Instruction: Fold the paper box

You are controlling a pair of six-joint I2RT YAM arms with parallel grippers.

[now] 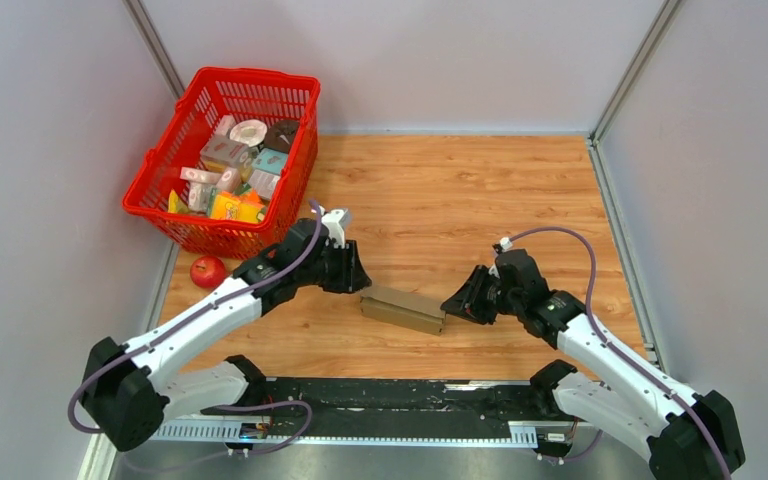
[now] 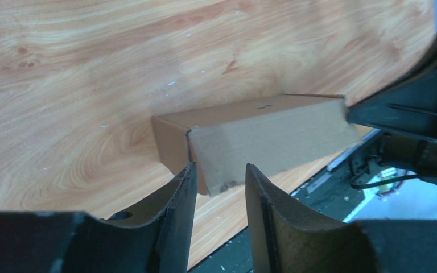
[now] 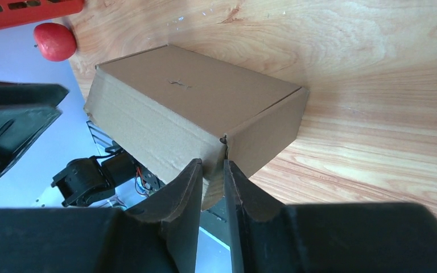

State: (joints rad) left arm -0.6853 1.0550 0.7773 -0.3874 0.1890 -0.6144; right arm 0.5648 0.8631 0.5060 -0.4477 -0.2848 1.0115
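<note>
Over on the left, a red plastic mesh basket (image 1: 218, 238) of small printed packs (image 1: 230, 178) sits against the pale grey wall (image 1: 40, 150), with a round red apple (image 1: 207, 271) just beside it at the edge of the light wooden tabletop (image 1: 440, 190). The left gripper (image 1: 357, 282) straddles one corner of the plain brown cardboard paper box (image 1: 404, 309), jaws partly apart, and whether it grips is impossible to call. The box lies not fully shut at centre, near the front edge. The right gripper (image 1: 455, 303), jaws narrow, is at its other end.

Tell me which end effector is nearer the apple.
Left. The left end effector is at the paper box's end nearer the apple; the right end effector is at its far end.
</note>
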